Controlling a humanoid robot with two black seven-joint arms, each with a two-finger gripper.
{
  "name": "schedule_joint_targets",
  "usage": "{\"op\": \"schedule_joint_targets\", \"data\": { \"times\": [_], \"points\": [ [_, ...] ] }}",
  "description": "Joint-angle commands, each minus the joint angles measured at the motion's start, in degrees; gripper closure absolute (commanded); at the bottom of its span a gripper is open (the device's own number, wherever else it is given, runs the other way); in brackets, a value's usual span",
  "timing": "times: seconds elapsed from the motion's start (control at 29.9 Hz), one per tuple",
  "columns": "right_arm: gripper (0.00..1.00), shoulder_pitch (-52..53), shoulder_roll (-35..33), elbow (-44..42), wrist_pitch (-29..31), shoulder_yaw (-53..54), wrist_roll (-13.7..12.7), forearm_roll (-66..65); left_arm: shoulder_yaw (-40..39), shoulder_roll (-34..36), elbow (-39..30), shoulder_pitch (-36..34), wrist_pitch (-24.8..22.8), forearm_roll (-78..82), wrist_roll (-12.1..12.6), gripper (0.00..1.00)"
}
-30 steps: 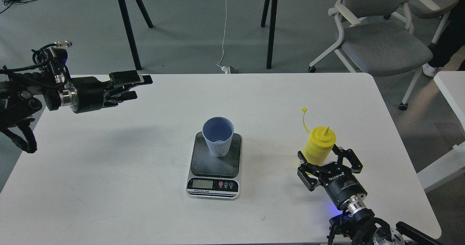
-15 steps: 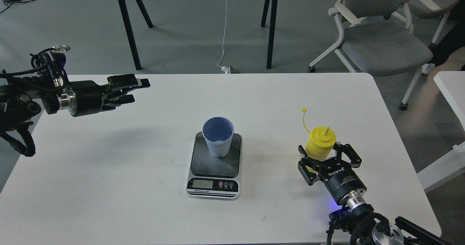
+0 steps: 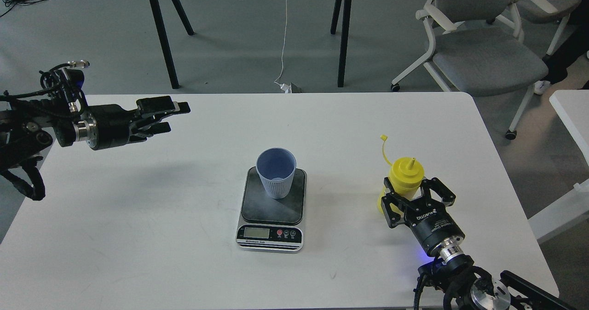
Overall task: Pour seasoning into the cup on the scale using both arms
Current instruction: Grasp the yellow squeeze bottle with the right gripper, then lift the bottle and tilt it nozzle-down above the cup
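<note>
The yellow seasoning bottle (image 3: pixel 405 174) stands upright at the right of the white table (image 3: pixel 138 199), its tethered cap (image 3: pixel 383 137) sticking up on its strap. My right gripper (image 3: pixel 411 190), marked ROBOTIQ, has its fingers pressed against both sides of the bottle's upper body. The light blue ribbed cup (image 3: pixel 276 172) stands upright on the dark plate of the scale (image 3: pixel 260 206) at the table's middle, with the LCD facing me. My left gripper (image 3: pixel 177 116) hovers open and empty over the far left of the table, well away from the cup.
A grey office chair (image 3: pixel 483 57) stands beyond the table's far right corner. Black legs of another table (image 3: pixel 161 34) are behind. A second white table edge (image 3: pixel 570 107) is at the right. A white cable (image 3: pixel 283 48) hangs to the floor.
My right gripper has pushed forward around the bottle and its fingers have closed in on it. The bottle shifted slightly. My left gripper drifted a little left and down.
</note>
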Motion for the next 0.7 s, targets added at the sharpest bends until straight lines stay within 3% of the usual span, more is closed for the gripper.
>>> {"op": "schedule_joint_targets", "data": {
  "times": [0.0, 0.13, 0.4, 0.57, 0.67],
  "points": [
    [0.9, 0.52, 0.72, -1.02, 0.0, 0.07, 0.02, -0.5, -0.01, 0.0, 0.55, 0.22, 0.0, 0.0, 0.0, 0.01],
    [0.98, 0.78, 0.89, -0.68, 0.0, 0.07, 0.46, -0.68, -0.01, 0.0, 0.64, 0.4, 0.0, 0.0, 0.0, 0.01],
    [0.98, 6.3, -2.7, 1.52, 0.0, 6.65, 0.55, -3.21, -0.09, 0.0, 0.64, 0.4, 0.0, -0.09, 0.0, 0.01],
    [0.98, 19.29, -8.59, 2.49, -0.57, 7.37, 0.55, -14.09, -0.88, 0.09, 0.64, 0.4, 0.0, -0.09, 0.0, 0.01],
    [0.98, 28.61, -10.09, 0.48, -7.5, 4.91, 0.55, -24.37, -1.32, 0.17, 0.64, 0.49, 0.0, -0.09, 0.0, 0.01]
  ]
}}
